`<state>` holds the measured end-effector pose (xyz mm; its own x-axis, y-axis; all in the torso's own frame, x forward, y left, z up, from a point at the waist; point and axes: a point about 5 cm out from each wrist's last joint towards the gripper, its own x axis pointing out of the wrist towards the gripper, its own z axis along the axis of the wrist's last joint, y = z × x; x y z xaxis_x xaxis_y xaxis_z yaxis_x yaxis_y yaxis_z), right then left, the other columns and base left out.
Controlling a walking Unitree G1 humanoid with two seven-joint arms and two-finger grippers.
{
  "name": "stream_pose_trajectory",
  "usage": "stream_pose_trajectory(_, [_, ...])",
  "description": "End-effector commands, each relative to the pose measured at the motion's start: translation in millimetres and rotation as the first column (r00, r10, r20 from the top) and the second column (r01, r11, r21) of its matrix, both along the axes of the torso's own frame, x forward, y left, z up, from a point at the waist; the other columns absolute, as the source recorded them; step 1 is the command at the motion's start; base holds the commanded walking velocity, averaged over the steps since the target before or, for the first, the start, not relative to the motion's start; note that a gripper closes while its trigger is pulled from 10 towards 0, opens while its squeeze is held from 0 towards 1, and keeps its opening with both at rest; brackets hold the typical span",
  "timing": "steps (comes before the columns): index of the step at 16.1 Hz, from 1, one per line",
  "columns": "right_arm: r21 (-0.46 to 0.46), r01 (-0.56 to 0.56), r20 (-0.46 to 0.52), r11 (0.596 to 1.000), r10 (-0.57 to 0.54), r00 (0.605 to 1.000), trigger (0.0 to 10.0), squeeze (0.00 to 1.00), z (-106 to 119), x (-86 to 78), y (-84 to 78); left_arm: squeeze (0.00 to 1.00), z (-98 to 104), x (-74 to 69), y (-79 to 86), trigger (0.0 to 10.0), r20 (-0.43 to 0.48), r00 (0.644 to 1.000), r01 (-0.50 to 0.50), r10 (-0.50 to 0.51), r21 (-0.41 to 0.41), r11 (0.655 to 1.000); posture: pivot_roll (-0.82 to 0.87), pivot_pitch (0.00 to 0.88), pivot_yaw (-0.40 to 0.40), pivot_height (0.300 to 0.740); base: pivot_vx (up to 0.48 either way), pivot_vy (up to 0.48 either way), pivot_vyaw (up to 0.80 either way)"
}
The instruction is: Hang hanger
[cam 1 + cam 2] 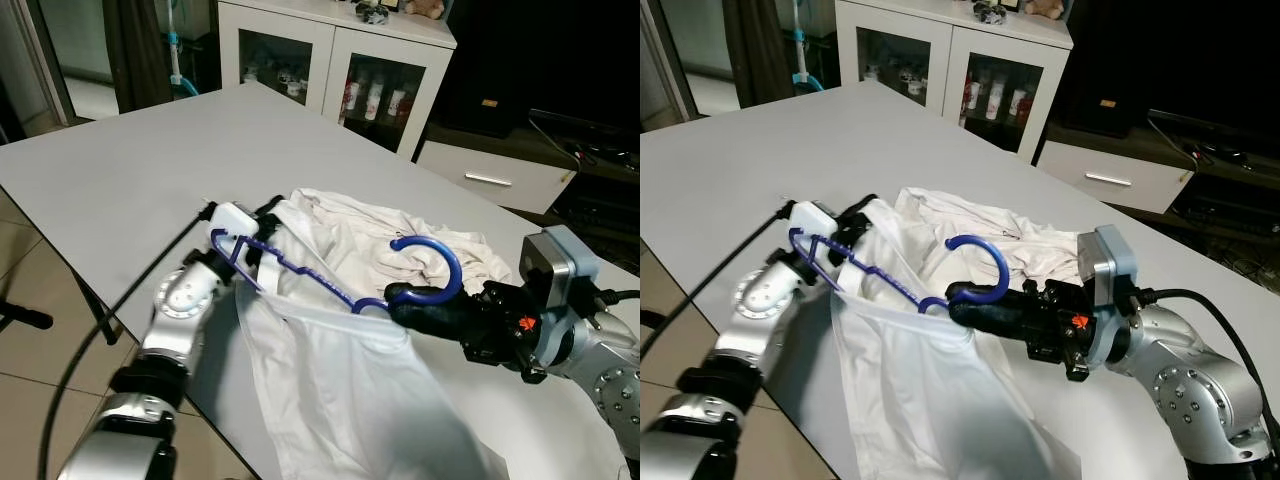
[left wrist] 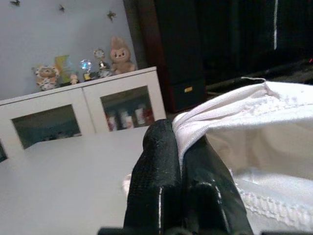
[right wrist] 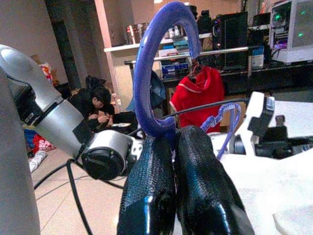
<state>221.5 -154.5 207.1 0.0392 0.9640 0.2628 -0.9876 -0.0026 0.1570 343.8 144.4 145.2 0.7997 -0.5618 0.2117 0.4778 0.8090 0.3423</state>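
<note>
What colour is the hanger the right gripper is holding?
Blue: the hanger shows best in the left eye view.

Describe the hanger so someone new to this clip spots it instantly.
On the grey table lies a crumpled white garment. Across its upper edge runs the blue plastic hanger, its hook pinched by the right hand. It is the one blue thing against the white cloth.

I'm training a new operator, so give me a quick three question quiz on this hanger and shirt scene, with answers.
1. True or false: the right gripper is shut on the hanger near its hook.
2. What does the left gripper pinch: A table, B shirt, C cabinet?
3. Fill in: the hanger is ____ in colour.

Key: 1 true; 2 B; 3 blue.
</note>
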Motion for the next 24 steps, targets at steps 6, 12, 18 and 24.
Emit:
stream_pose_trajectory(6, [0.116, 0.199, 0.033, 0.973, -0.204, 0.978, 0.0, 0.00, 4, 33.1, 31.6, 0.00, -12, -4.2, -39.1, 0.0, -0.087, 0.995, 0.035, -0.051, -0.175, 0.984, 0.10, 0.000, -0.079, 0.740, 0.000, 0.000, 0.00])
stream_pose_trajectory(12, [0.105, 0.383, 0.007, 0.918, -0.386, 0.923, 0.0, 0.00, -6, 58.9, 37.3, 0.00, -19, -13.0, -47.5, 4.6, -0.114, 0.990, 0.064, -0.086, -0.183, 0.981, 0.12, 0.000, -0.076, 0.740, 0.000, 0.000, 0.00])
stream_pose_trajectory(18, [0.043, 0.242, 0.016, 0.969, -0.242, 0.970, 0.0, 0.00, -17, 38.7, 10.7, 0.00, -5, -5.2, -5.7, 10.0, -0.082, 0.996, -0.029, 0.017, -0.136, 0.990, 0.13, 0.000, -0.072, 0.740, 0.000, 0.000, 0.00])
stream_pose_trajectory(24, [0.044, 0.162, 0.016, 0.986, -0.163, 0.986, 0.0, 0.00, -9, 27.2, -9.7, 0.00, 2, -1.4, 20.8, 10.0, -0.080, 0.994, -0.083, 0.076, -0.095, 0.992, 0.12, 0.000, -0.068, 0.740, 0.000, 0.000, 0.00])
